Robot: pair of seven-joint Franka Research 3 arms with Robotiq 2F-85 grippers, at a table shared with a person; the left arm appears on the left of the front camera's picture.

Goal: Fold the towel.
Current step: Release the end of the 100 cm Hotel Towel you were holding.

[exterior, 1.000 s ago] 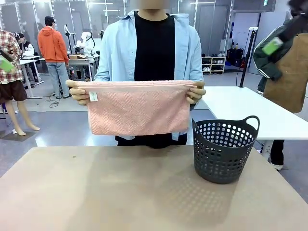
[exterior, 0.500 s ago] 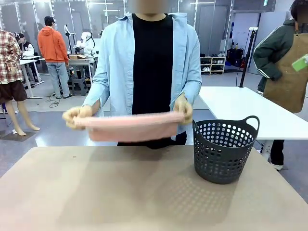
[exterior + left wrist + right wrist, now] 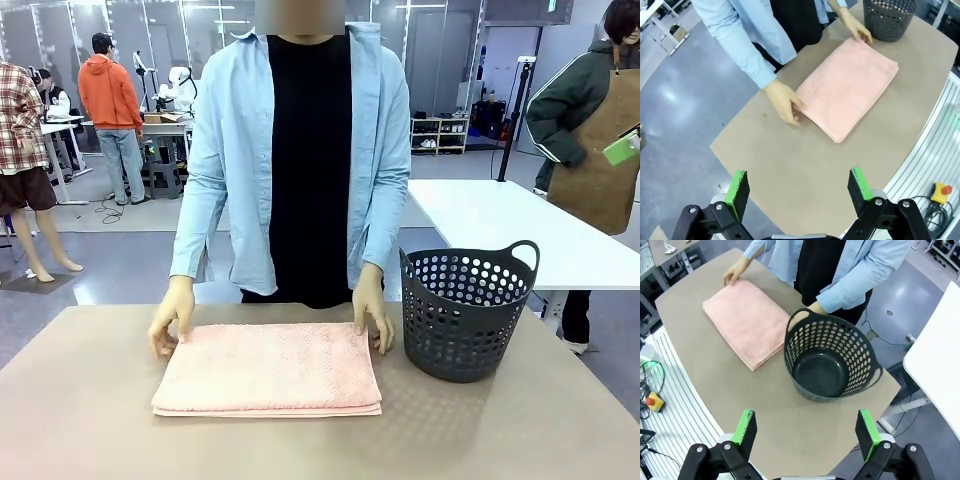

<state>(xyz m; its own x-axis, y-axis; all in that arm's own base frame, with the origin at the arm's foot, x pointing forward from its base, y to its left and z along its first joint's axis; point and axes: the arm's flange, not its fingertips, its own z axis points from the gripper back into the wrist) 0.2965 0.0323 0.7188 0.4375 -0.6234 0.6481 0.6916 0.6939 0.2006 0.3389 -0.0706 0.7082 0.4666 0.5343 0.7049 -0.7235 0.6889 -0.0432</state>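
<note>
The salmon-pink towel (image 3: 268,368) lies folded flat on the brown table (image 3: 100,430), left of the dark basket. The person's hands (image 3: 170,322) rest on its two far corners. From above, the towel (image 3: 847,86) sits beyond my left gripper (image 3: 797,187), which hangs open high over the table with nothing between its green pads. My right gripper (image 3: 802,432) is open too, high above the table; the towel (image 3: 746,320) lies at its upper left, clear of both grippers.
A dark perforated basket (image 3: 466,312) with handles stands empty at the table's right (image 3: 830,360). A white table (image 3: 520,225) is behind it. Other people stand in the background. Table edges run close below both grippers.
The person lowered the towel from chest height and laid it flat on the table. Both hands now rest on it. The grippers stayed open.
</note>
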